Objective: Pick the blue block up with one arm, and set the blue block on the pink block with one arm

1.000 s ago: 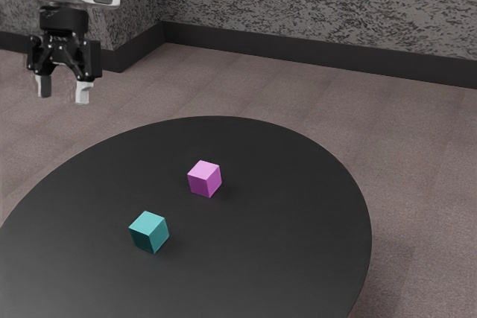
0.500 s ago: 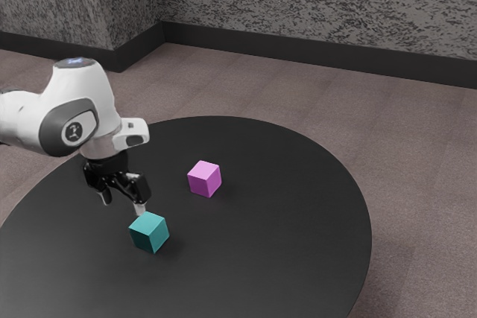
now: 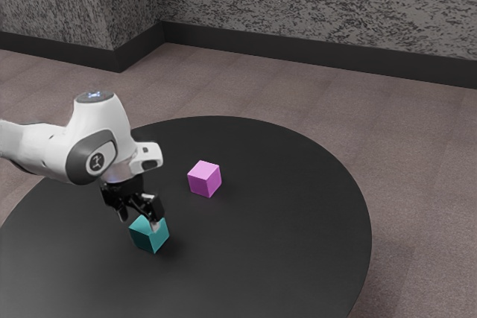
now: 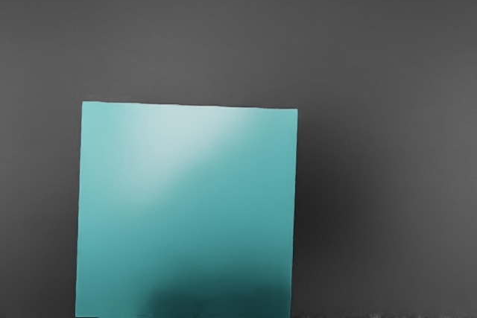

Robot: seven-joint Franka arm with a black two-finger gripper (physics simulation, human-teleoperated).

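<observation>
The blue block (image 3: 149, 234), really teal, rests on the round black table (image 3: 283, 243) toward the exterior view's lower left. My gripper (image 3: 139, 218) hangs just over its top, fingers spread and reaching down around the block's upper edge, not closed on it. In the wrist view the block's top face (image 4: 186, 206) lies close under my hand. The pink block (image 3: 203, 178) stands on the table up and to the exterior view's right of the blue one, about a block's width away.
The table's edge (image 3: 350, 176) curves round on the exterior view's right, with brown floor (image 3: 402, 124) beyond it. A speckled grey wall with a dark baseboard (image 3: 313, 53) runs along the back.
My arm has swung down from high at the exterior view's upper left to the table and then on to the right and lower, ending right over the blue block. Neither block has moved.
</observation>
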